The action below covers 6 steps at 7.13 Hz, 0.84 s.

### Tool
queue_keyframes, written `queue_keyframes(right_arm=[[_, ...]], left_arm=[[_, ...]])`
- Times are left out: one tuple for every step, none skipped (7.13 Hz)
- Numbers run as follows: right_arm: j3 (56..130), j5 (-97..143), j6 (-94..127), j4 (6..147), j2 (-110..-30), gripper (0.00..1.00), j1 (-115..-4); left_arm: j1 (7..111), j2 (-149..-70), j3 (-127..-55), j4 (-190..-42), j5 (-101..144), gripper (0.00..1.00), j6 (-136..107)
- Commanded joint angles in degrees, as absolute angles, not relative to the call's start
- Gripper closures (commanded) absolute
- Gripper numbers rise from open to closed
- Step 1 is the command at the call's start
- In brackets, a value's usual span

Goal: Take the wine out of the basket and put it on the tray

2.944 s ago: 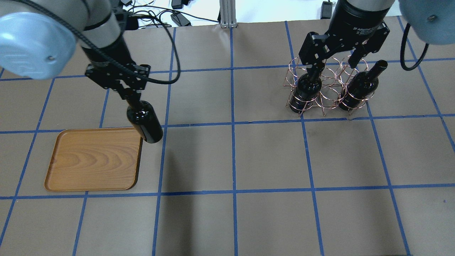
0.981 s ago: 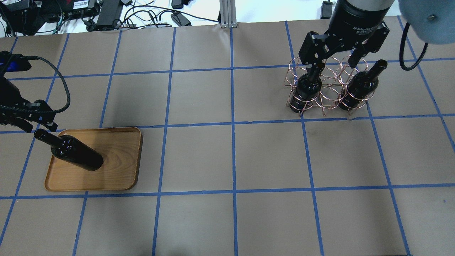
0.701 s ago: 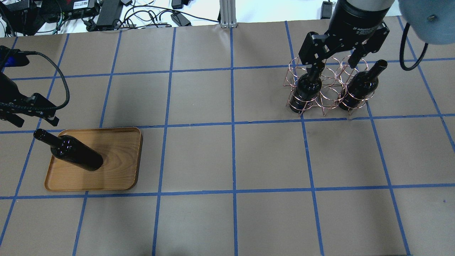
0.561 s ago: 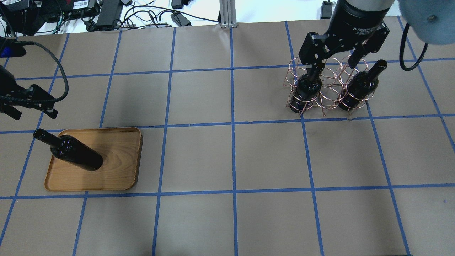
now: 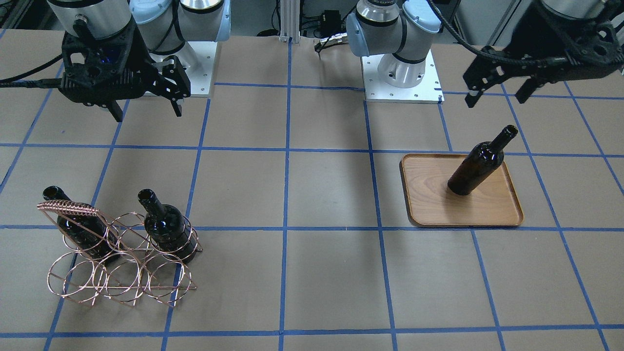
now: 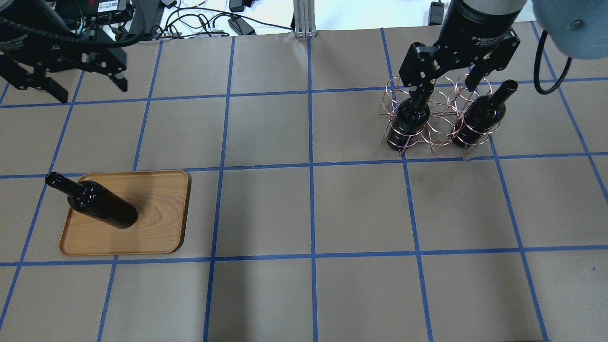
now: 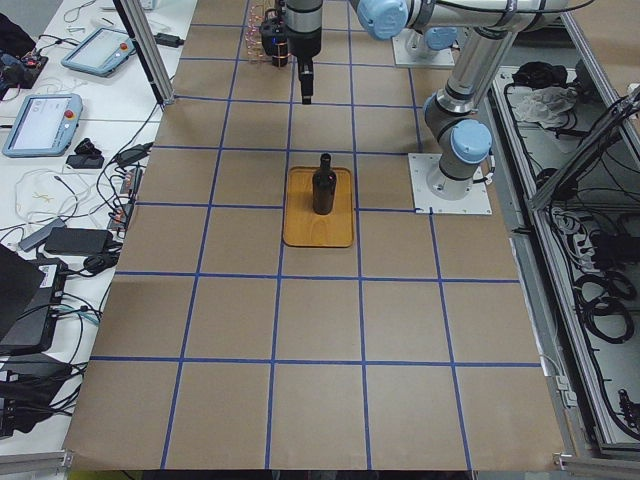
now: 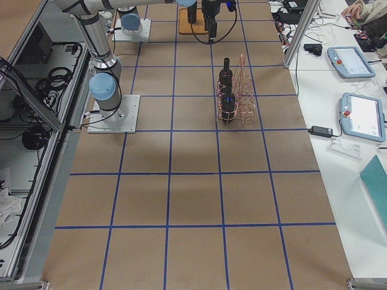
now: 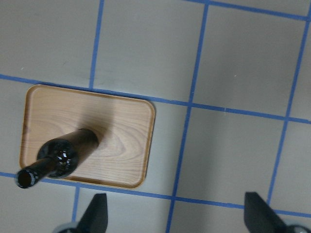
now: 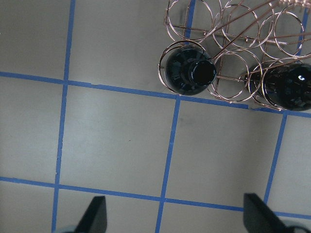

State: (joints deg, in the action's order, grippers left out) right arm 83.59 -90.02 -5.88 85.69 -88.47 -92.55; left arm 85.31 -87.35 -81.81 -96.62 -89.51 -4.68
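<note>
One wine bottle (image 6: 102, 209) stands upright on the wooden tray (image 6: 159, 223), free of any gripper; it also shows in the front view (image 5: 477, 165) and the left wrist view (image 9: 65, 158). My left gripper (image 6: 90, 92) is open and empty, raised well above and behind the tray (image 5: 487, 209). Two more dark bottles (image 5: 165, 226) (image 5: 78, 226) stand in the copper wire basket (image 5: 117, 273). My right gripper (image 6: 441, 86) is open and empty, hovering high near the basket (image 6: 439, 126); its wrist view shows both bottle tops (image 10: 187, 73) (image 10: 286, 85).
Brown paper with a blue tape grid covers the table. Cables and power bricks (image 6: 142, 14) lie beyond the far edge. Both arm bases (image 5: 399, 73) stand on white plates at the robot's side.
My left gripper set the bottle on the tray, opened, then rose and pulled back away from it. The bottle stays upright. My right arm has not moved.
</note>
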Motion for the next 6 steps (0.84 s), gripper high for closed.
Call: queue_keyframes(right_arm=[[83.67, -90.0, -5.89, 85.69, -88.5, 0.0, -92.55], [83.58, -90.09, -5.89, 85.69, -88.42, 0.0, -92.55], [83.58, -90.0, -5.89, 85.69, -88.42, 0.0, -92.55], [83.58, -90.0, -5.89, 85.61, -88.42, 0.0, -92.55], [83.58, -90.35, -6.15, 86.13, -88.42, 0.0, -92.55], [83.67, -90.0, -5.98, 86.22, -88.42, 0.0, -92.55]], left_arm=[[92.45, -89.64, -81.74, -92.56, -90.0, 0.0, -10.46], [92.72, -89.74, -81.74, -92.37, -92.26, 0.0, -10.46], [92.72, -90.08, -81.65, -92.2, -92.72, 0.01, -10.37], [92.72, -90.7, -81.39, -89.76, -92.55, 0.0, -9.94], [92.72, -90.96, -81.39, -89.13, -92.55, 0.0, -9.93], [92.72, -90.79, -81.39, -89.38, -92.55, 0.0, -9.93]])
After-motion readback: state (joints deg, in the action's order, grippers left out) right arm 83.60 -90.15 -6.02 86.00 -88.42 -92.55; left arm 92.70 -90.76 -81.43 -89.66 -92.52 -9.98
